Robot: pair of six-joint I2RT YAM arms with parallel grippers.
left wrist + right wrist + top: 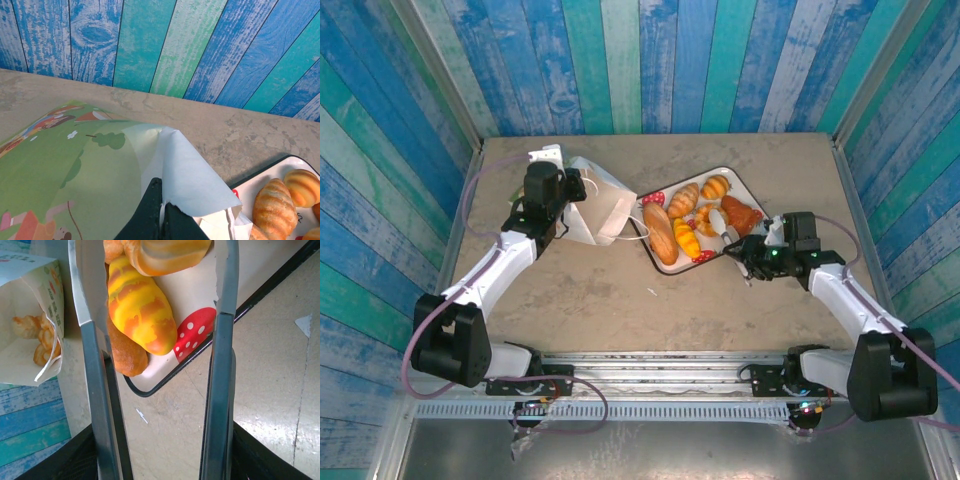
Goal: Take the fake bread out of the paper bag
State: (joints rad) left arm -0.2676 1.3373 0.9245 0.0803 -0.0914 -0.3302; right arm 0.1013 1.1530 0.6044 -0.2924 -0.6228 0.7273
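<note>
Left claw (161,202) pinches the smooth, creased paper bag (90,175) edge.

No word, brand or number is legible anywhere in these views. The paper bag (50,292) has a narrow strip of small green lettering and tiny marks along its folded edge in the right wrist view, too small and blurred to read. In the left wrist view its side carries a cartoon print of green hills and a tree, without legible letters.

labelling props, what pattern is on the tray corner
Tray corner is red with white dots, clearest in right wrist view.
</note>
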